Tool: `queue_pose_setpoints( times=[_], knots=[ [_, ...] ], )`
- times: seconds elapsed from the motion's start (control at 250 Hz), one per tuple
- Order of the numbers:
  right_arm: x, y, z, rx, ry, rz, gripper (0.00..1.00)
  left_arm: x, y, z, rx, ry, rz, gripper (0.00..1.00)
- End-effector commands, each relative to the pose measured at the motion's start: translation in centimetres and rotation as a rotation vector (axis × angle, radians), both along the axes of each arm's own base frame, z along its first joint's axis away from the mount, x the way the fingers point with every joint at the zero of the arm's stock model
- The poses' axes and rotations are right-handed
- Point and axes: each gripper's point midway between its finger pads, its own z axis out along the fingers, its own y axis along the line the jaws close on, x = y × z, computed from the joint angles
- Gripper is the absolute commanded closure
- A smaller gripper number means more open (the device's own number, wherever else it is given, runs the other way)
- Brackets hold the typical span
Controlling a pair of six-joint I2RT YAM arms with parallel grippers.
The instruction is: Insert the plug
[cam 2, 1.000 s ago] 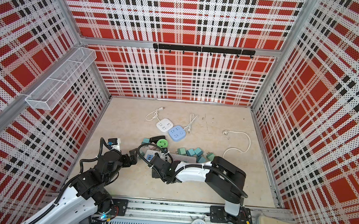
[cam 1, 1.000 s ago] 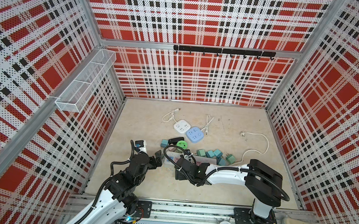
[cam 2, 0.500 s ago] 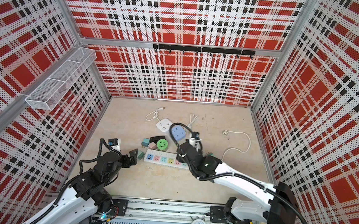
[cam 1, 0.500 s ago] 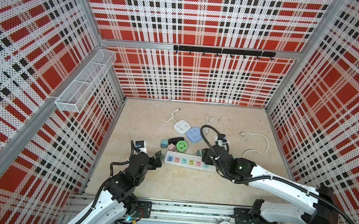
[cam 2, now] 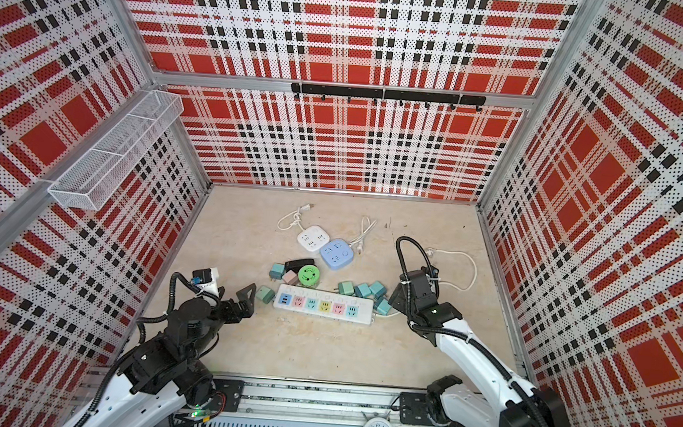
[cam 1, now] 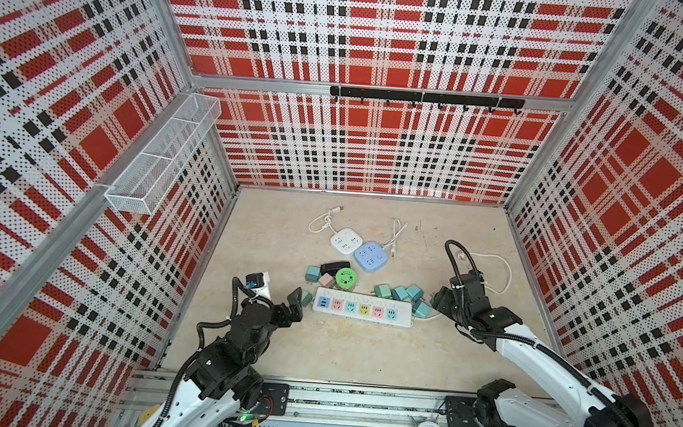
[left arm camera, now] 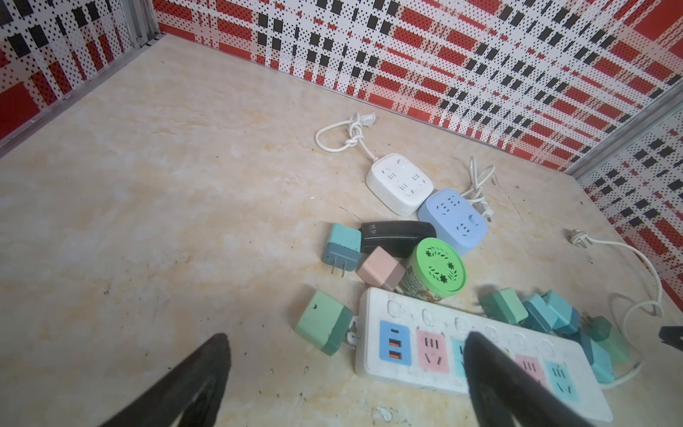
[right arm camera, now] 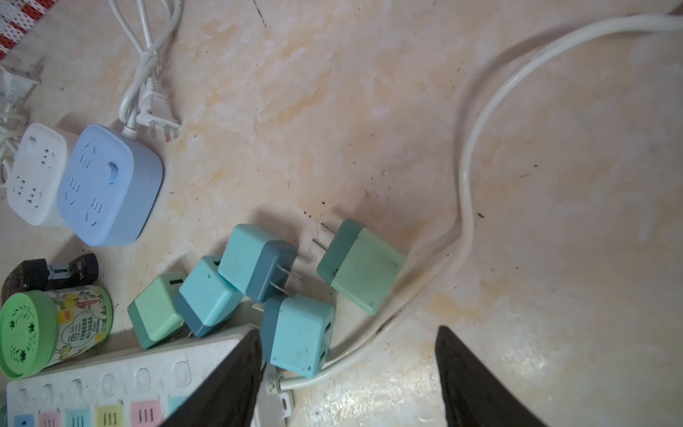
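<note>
While both arms reached in from the 6 o'clock edge of the surface [cam 1: 362, 358], the power strip [cam 1: 361, 308] lay flat near the middle, its length running from 9 to 3 o'clock in both top views. The left hand [cam 1: 293, 306] hovered at the strip's 9 o'clock end, jaws spread wide with nothing between them. In the left wrist view a mint plug [left arm camera: 323, 321] lay on its side just beside that end, prongs toward the strip.

The right hand [right arm camera: 348, 332] hung at the strip's 3 o'clock end, jaws apart and empty, over the white cable [right arm camera: 464, 185] that left the strip there. A teal plug [right arm camera: 297, 338] lay loose just beside one of its fingers [right arm camera: 229, 388]; whether they touched I could not tell. A green plug [right arm camera: 360, 266] lay near it, prongs up off the cable. More plugs sat in a cluster [cam 1: 399, 292] along the strip's edge at 1 o'clock.

At the strip's 11 o'clock stood a green round can [cam 1: 345, 277], with a pink plug [cam 1: 326, 280] and a black adapter [cam 1: 334, 267] beside it. Farther toward 12 o'clock sat a white socket cube [cam 1: 346, 240] and a blue socket cube [cam 1: 371, 257], touching.
</note>
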Motion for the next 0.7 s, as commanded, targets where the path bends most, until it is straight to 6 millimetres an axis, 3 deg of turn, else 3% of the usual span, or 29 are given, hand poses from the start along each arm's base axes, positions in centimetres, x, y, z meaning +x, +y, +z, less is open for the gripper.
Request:
queue_pose_setpoints(
  times=[0.0,0.232,0.696],
  knots=[
    [1.1,1.0,-0.2,0.006,-0.011,0.045,0.24,0.0,0.4,-0.7,0.013,0.020,0.024,0.01],
    [2.4,0.8,-1.7,0.029,0.015,0.038,0.21,0.1,0.5,-0.9,0.017,0.030,0.030,0.01],
    [1.8,1.9,-4.3,0.098,0.071,0.051,0.17,0.0,0.5,-0.8,0.012,0.029,0.027,0.01]
  ],
)
